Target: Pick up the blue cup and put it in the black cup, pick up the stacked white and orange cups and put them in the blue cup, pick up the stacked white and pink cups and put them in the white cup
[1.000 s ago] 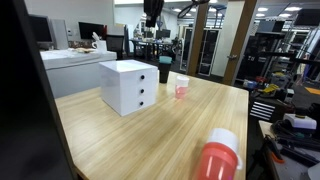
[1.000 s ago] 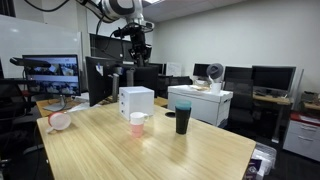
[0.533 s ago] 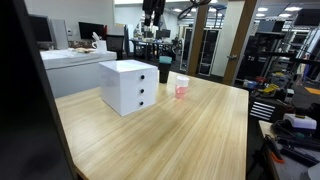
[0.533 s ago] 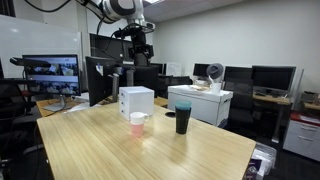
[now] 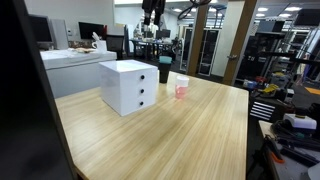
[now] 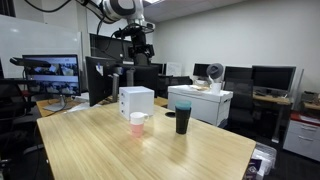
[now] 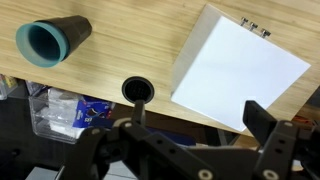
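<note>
The blue cup [image 6: 182, 105] sits nested inside the black cup [image 6: 182, 122], upright on the table; the wrist view shows the black cup [image 7: 78, 29] from above with the blue cup's [image 7: 41, 42] teal rim inside it. The stacked white and pink cups [image 5: 181, 88] [image 6: 137, 124] stand on the table next to the white box. The stacked white and orange cups and the white cup are out of view. My gripper [image 5: 152, 12] [image 6: 138, 48] [image 7: 198, 116] hangs high above the table's far edge, open and empty.
A white drawer box [image 5: 128, 86] [image 6: 136, 100] [image 7: 235, 65] stands on the wooden table [image 5: 190, 135]. A round black cable hole [image 7: 137, 90] lies near the table edge. Desks, monitors and shelves surround the table.
The white and orange stack that lay on its side at the table's end one second ago is gone from both exterior views. The arm has barely moved.
</note>
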Controlling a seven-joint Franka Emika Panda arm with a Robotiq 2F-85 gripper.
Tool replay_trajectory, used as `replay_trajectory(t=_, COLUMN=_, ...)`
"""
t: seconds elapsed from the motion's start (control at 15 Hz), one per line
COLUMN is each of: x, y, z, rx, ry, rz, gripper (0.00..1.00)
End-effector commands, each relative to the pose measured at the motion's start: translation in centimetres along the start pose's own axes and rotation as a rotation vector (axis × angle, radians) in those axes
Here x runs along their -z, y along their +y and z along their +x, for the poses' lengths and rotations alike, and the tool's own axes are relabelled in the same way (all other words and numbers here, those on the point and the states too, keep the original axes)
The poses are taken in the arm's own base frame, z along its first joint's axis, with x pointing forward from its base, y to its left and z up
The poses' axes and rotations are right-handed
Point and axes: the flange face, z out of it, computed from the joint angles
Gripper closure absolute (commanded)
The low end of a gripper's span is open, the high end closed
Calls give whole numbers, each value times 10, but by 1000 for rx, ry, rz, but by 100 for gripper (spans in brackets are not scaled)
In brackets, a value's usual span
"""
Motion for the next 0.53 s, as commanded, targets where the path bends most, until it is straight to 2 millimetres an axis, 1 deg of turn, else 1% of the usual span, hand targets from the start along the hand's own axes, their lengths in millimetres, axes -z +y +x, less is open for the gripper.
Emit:
replay_trajectory(t=0.0, x=4, y=1, z=-4, rx=17, ry=1, rz=-15, gripper=0)
replay_trajectory(t=0.13, x=4, y=1, z=-3, rx=22, ry=1, rz=-32, gripper=0)
replay_trajectory(t=0.2, x=1, y=1, z=0, rx=7, ry=-3, rz=-13, gripper=0)
replay_trajectory(t=0.47, x=1, y=1, z=0, rx=10, ry=-4, rz=-18, gripper=0)
